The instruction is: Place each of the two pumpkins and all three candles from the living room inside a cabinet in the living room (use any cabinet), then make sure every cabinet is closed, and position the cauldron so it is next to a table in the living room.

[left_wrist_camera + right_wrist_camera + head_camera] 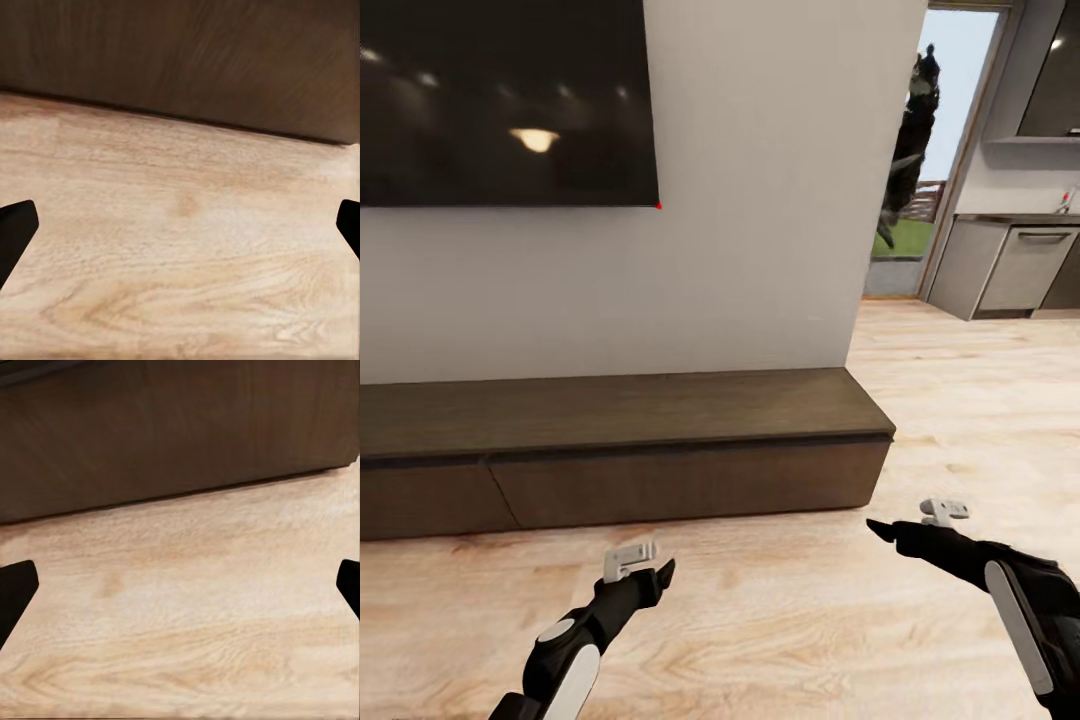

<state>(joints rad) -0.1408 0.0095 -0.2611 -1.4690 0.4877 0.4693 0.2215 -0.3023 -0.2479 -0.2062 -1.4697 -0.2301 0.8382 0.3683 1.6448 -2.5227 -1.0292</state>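
Note:
The cabinet (660, 440) is a long, low dark-brown unit against the white wall, and its flat drawer fronts (690, 485) sit flush and shut. My left gripper (660, 575) hovers over the wood floor just short of the cabinet's front, open and empty. Its dark fingertips (15, 225) stand far apart in the left wrist view, with the cabinet front (180, 60) beyond them. My right gripper (880, 528) is also open and empty, near the cabinet's right end (180, 435). The pumpkins, candles and cauldron are out of view.
A large dark TV (500, 100) hangs on the wall above the cabinet. The wall ends at a corner (860, 330). Right of it, light wood floor (980, 400) runs toward grey kitchen units (1020, 265) and a glass door (920, 150).

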